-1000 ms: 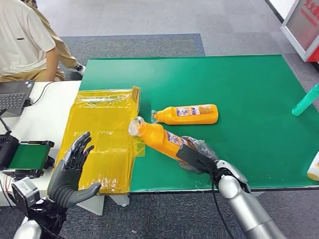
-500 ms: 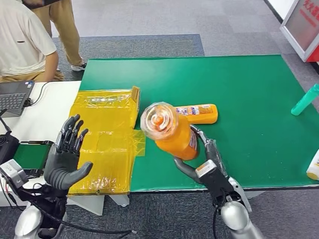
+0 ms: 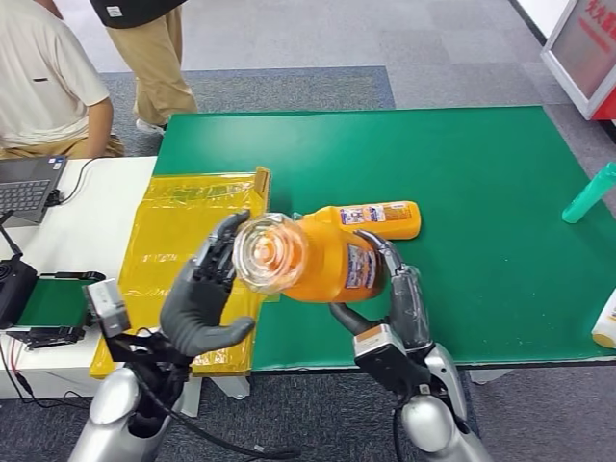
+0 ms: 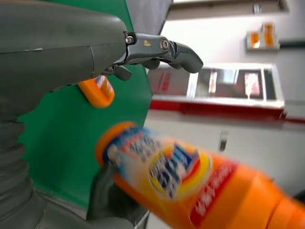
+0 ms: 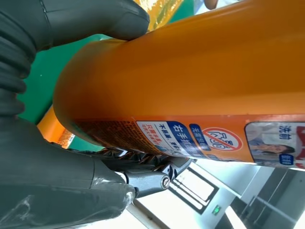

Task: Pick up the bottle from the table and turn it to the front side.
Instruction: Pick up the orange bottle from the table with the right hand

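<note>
Right robot hand point(image 3: 389, 308) wrapped around lower body of orange bottle point(image 3: 320, 258), thumb under, fingers point(image 3: 407, 289) over label side; bottle lifted clear of the green bench point(image 3: 472, 173), tilted cap end up above the near edge, clear cap end pointing toward the camera and to the left. Right wrist view: thumb pressed on orange wall, fingers on printed label beneath. Left robot hand point(image 3: 203, 294) raised, spread, holding nothing, fingertips just beside the cap end; contact with the cap not discernible. Left wrist view: bottle label blurred, passing close across the palm.

Second orange bottle point(image 3: 371, 219) flat on the bench behind the held one, cap to the left. Yellow wrapped box point(image 3: 182, 226) at bench's left edge. Teal bottle point(image 3: 590, 195) at right edge. Laptop point(image 3: 25, 183) on white side table, seated person point(image 3: 43, 87) and standing person point(image 3: 149, 48) beyond.
</note>
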